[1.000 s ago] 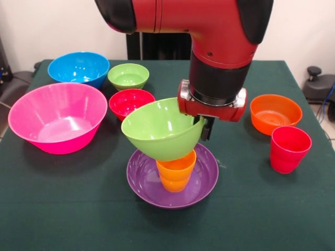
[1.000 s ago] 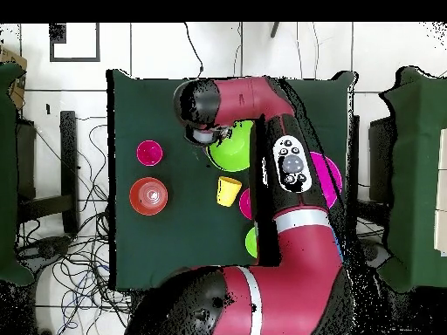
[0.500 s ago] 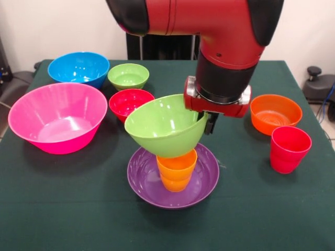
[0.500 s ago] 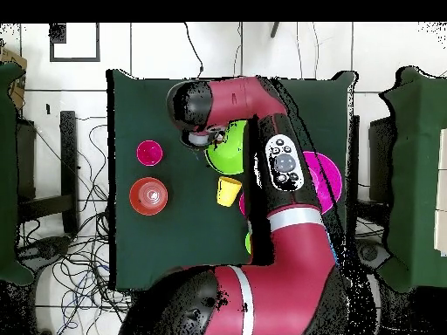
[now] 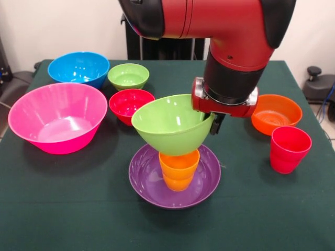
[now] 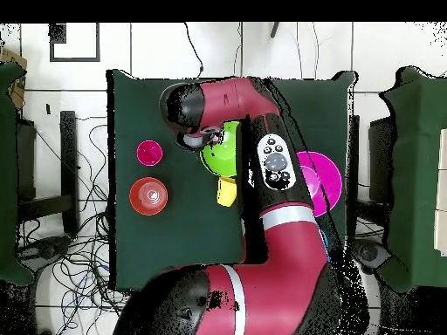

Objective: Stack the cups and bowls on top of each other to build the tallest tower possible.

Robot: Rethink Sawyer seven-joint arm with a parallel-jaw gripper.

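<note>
- The large lime green bowl (image 5: 171, 124) hangs in the air, mouth up but tipped, its rim dropping toward the left of the front view and rising at the right edge where the gripper (image 5: 214, 123) holds it.
- The gripper is clamped on that raised right rim; one dark finger (image 5: 216, 124) shows just outside the bowl wall, the rest is hidden behind the bowl and the wrist.
- The lime bowl's narrow bottom sits right over the mouth of the orange cup (image 5: 178, 168); whether it touches the cup's rim cannot be told.
- The orange cup stands upright, mouth up, in the middle of the shallow purple bowl (image 5: 148, 182), which rests flat on the green table (image 5: 63, 209) near its front middle. These make the tower so far.
- Upper left, all mouth up and empty: the big pink bowl (image 5: 57, 117), the blue bowl (image 5: 78, 68) behind it, the small green bowl (image 5: 128, 76) and the small red bowl (image 5: 129, 103) just in front of that.
- To the right, the small orange bowl (image 5: 276, 113) sits empty, with the red cup (image 5: 289, 149) upright just in front of it.
- In the overhead view a yellow cup (image 6: 227, 191) shows beside the arm (image 6: 271, 166), near the lime bowl.
</note>
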